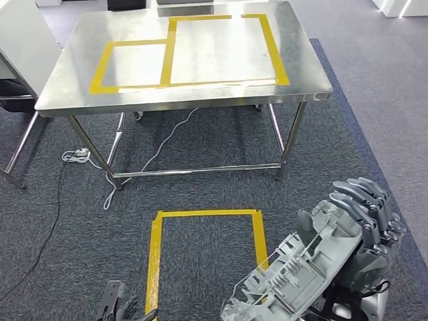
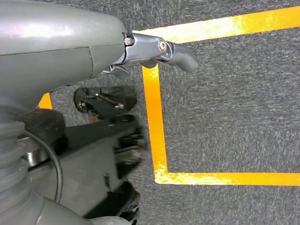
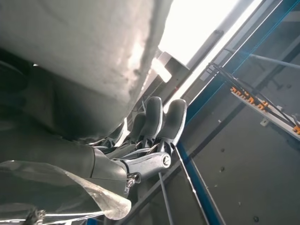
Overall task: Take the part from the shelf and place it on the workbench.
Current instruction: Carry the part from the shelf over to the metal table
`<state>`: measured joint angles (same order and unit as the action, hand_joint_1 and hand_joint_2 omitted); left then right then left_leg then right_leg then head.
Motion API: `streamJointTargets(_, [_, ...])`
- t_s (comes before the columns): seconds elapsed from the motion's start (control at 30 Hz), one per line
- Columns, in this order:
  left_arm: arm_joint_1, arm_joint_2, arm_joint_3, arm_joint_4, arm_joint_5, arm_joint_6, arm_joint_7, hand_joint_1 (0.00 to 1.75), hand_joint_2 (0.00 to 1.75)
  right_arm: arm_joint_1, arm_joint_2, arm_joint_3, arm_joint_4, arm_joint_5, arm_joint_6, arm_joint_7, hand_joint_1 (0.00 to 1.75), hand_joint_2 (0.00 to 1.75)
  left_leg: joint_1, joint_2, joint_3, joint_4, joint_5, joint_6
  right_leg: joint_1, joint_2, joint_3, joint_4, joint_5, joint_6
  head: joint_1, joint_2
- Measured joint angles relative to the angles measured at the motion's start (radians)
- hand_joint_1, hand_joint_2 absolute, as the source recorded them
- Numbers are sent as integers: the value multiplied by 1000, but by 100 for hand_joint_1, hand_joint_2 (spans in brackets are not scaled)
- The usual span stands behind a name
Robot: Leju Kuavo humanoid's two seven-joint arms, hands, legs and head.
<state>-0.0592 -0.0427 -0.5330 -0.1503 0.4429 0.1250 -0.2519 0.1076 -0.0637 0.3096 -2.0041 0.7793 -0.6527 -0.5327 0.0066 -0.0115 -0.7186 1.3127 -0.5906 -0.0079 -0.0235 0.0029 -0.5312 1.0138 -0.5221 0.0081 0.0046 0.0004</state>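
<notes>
Grey carpet runs under a steel workbench whose top carries yellow tape rectangles, and nearer than the workbench a yellow taped square marks the floor. Well short of the workbench, the part, a long grey moulded plastic piece with ribs and thin wire-like runs, is grasped at its far end by the right hand, fingers wrapped over its edge. It looks light and stiff, probably a hollow shell; the ribs and wires seem the fragile spots, so I judge the thick solid edge where the hand already clasps it the safest hold, though gripped at one end a long piece may sag or swing. Its near end is cut off by the picture's edge, and its underside is a blur in the right wrist view. The left hand hangs low beside the taped square, holding nothing, its thumb extended, the other fingers too dark to read
</notes>
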Motion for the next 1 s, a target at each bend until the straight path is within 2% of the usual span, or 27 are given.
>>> streamJointTargets(0.03, [1, 0, -2, 0, 0, 0, 0, 0, 175, 0, 0, -1, 0, -2, 0, 0, 79, 175, 3, 0, -8, -7, 27, -2, -1, 1, 10, 0, -7, 2, 0, 0])
streamJointTargets(0.07, [1, 0, -4, 0, -1, 0, 0, 0, 175, 0, 0, -1, 0, -4, 0, 1, 79, 175, 4, 1, 2, -51, 70, -2, -3, 2, 21, 0, -16, 6, 0, 0])
streamJointTargets(0.1, [1, 0, -5, 0, -2, 0, 0, 0, 175, -1, 0, -1, 0, -7, 0, 3, 79, 175, 5, 2, 23, -114, 116, -2, -4, 3, 30, 0, -25, 11, 0, 0])
streamJointTargets(0.13, [1, 0, -7, 0, -3, -1, 1, 0, 175, -3, 0, -2, 0, -10, 0, 5, 79, 175, 3, 3, 45, -171, 148, -1, -4, 4, 37, 0, -35, 18, -1, 0])
streamJointTargets(0.17, [0, 0, -8, 0, -4, -1, 1, 0, 175, -5, -1, -4, 0, -14, 0, 7, 79, 175, 1, 4, 66, -218, 157, 2, -3, 4, 39, 0, -43, 24, -1, 0])
streamJointTargets(0.27, [-2, 0, -10, 0, -5, -1, 5, 0, 175, -12, -4, -9, 0, -20, 0, 12, 79, 175, -3, 4, 88, -257, 132, 17, -2, 3, 44, -9, -53, 41, 0, 0])
streamJointTargets(0.33, [-1, 1, -10, 0, -5, -1, 6, 0, 175, -18, -8, -12, 0, -24, 0, 15, 79, 175, -1, 3, 97, -265, 127, 30, -3, 1, 44, 1, -63, 50, 2, 0])
streamJointTargets(0.37, [-2, 1, -11, 0, -6, -1, 6, 0, 175, -21, -10, -14, 0, -26, 0, 18, 79, 175, 1, 3, 104, -271, 124, 37, -3, 1, 29, 35, -78, 53, 3, 0])
streamJointTargets(0.4, [-3, 0, -11, 0, -8, -1, 6, 0, 175, -23, -13, -16, 1, -29, 0, 20, 79, 175, 1, 3, 110, -274, 119, 44, -3, 0, -3, 89, -99, 54, 4, 0])
streamJointTargets(0.47, [-3, -2, -14, 0, -13, -1, 7, 0, 175, -24, -18, -19, 3, -35, 0, 24, 79, 175, -2, 3, 122, -275, 107, 52, -1, 0, -97, 227, -139, 54, 5, 0])
streamJointTargets(0.5, [-3, -3, -15, 0, -15, -1, 7, 0, 175, -24, -20, -21, 5, -37, 0, 25, 79, 175, -3, 2, 131, -275, 99, 53, 0, 0, -135, 271, -137, 53, 6, 0])
streamJointTargets(0.53, [-2, -3, -16, 0, -16, -1, 8, 0, 175, -23, -23, -24, 7, -39, 0, 26, 79, 175, -4, 1, 143, -274, 90, 54, 0, 0, -156, 278, -112, 52, 6, 0])
streamJointTargets(0.57, [-2, -4, -17, 0, -17, -1, 9, 0, 175, -24, -25, -27, 8, -40, 0, 27, 79, 175, -5, 0, 158, -274, 80, 53, 1, 0, -157, 245, -66, 49, 6, 0])
streamJointTargets(0.6, [-3, -4, -17, 0, -19, -2, 10, 0, 175, -24, -28, -29, 9, -41, 0, 28, 79, 175, -6, -1, 174, -275, 70, 52, 2, 0, -144, 183, -11, 45, 6, 0])
streamJointTargets(0.63, [-3, -5, -18, 0, -20, -2, 11, 0, 175, -25, -31, -32, 11, -42, 0, 29, 79, 175, -7, -2, 187, -276, 59, 49, 5, 0, -126, 127, 29, 41, 6, 0])
streamJointTargets(0.67, [-5, -6, -19, 0, -21, -2, 12, 0, 175, -27, -33, -34, 12, -43, 0, 31, 79, 175, -8, -2, 196, -276, 49, 44, 8, -1, -103, 75, 49, 36, 6, 0])
streamJointTargets(0.7, [-6, -7, -21, 0, -22, -2, 13, 0, 175, -29, -35, -35, 14, -43, 0, 32, 79, 175, -8, -2, 201, -278, 42, 38, 12, -1, -88, 46, 50, 31, 6, 0])
streamJointTargets(0.77, [-8, -8, -25, 0, -22, -3, 14, 0, 175, -32, -37, -38, 15, -44, 0, 33, 79, 175, -8, -1, 207, -284, 33, 26, 15, 0, -69, 26, 30, 20, 7, 0])
streamJointTargets(0.83, [-11, -7, -30, 0, -22, -3, 14, 0, 175, -33, -38, -41, 16, -44, 0, 33, 79, 175, -8, 1, 217, -281, 24, 15, 10, 2, -51, 15, 24, 11, 4, 0])
streamJointTargets(0.87, [-13, -7, -32, 0, -22, -3, 14, 0, 175, -34, -38, -42, 16, -44, 0, 33, 79, 175, -8, 2, 208, -253, 15, 9, 6, 2, -37, 8, 20, 6, 1, 0])
streamJointTargets(0.9, [-14, -6, -33, 0, -22, -3, 14, 0, 175, -35, -38, -42, 16, -44, 0, 33, 79, 175, -6, 3, 183, -205, 0, 4, 3, 0, -22, 3, 14, 3, -1, 0])
streamJointTargets(0.97, [-14, -7, -33, 0, -23, -3, 15, 0, 175, -37, -38, -42, 18, -48, 0, 35, 79, 175, -2, 4, 93, -67, -30, -6, 2, -1, 2, 0, -5, 0, -5, 0])
streamJointTargets(1.0, [-13, -6, -34, 0, -23, -3, 16, 0, 175, -37, -38, -42, 20, -52, 0, 37, 79, 175, 0, 4, 49, -18, -30, -8, 2, 0, 15, 0, -17, 1, -5, 0])
